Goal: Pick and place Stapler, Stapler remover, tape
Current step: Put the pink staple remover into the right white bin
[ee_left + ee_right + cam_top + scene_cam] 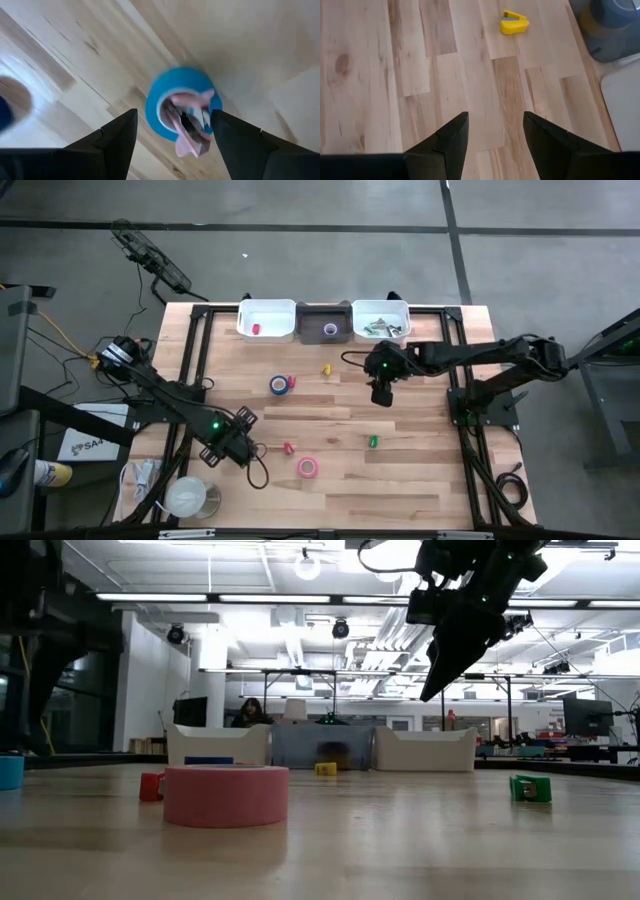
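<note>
Under my left gripper (pixel 172 132): blue tape (pixel 175 97) flat on table (pixel 420 470), pink tool in its core.
Handling: light, stiff ring; pinch across rim.
Left gripper: wide, empty.
Right gripper (pixel 381 396): part-open, empty, mid-table.

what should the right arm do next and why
Probably move toward the yellow stapler and descend over it. The right gripper hangs open and empty above bare table, with the stapler just ahead; the left gripper moves low over the blue tape.
</note>
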`<state>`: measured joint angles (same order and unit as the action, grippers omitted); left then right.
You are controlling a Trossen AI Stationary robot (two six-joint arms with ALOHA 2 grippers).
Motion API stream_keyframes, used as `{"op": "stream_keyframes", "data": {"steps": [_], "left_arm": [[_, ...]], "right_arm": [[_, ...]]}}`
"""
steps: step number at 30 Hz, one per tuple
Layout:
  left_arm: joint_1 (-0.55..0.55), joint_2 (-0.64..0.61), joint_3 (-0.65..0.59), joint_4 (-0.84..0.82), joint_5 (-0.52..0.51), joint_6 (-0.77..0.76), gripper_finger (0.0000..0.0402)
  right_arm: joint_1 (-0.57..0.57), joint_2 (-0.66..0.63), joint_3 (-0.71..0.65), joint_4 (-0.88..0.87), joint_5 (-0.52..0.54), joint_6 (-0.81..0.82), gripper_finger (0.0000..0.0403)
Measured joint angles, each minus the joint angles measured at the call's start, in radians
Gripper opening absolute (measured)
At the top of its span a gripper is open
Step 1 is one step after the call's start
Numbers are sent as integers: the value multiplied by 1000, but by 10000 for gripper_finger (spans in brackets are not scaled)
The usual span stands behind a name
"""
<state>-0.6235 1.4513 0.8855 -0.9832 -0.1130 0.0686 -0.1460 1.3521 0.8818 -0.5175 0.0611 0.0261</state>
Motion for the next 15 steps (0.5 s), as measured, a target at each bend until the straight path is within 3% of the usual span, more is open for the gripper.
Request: {"op": "stream_keyframes", "data": {"steps": [6, 15], "left_arm": [[0, 0, -58, -3, 32, -101, 247], [1, -1, -58, 52, 32, -108, 247]], "right_arm": [[17, 0, 0, 3, 3, 0, 181], [16, 0, 0, 7, 16, 4, 181]]}}
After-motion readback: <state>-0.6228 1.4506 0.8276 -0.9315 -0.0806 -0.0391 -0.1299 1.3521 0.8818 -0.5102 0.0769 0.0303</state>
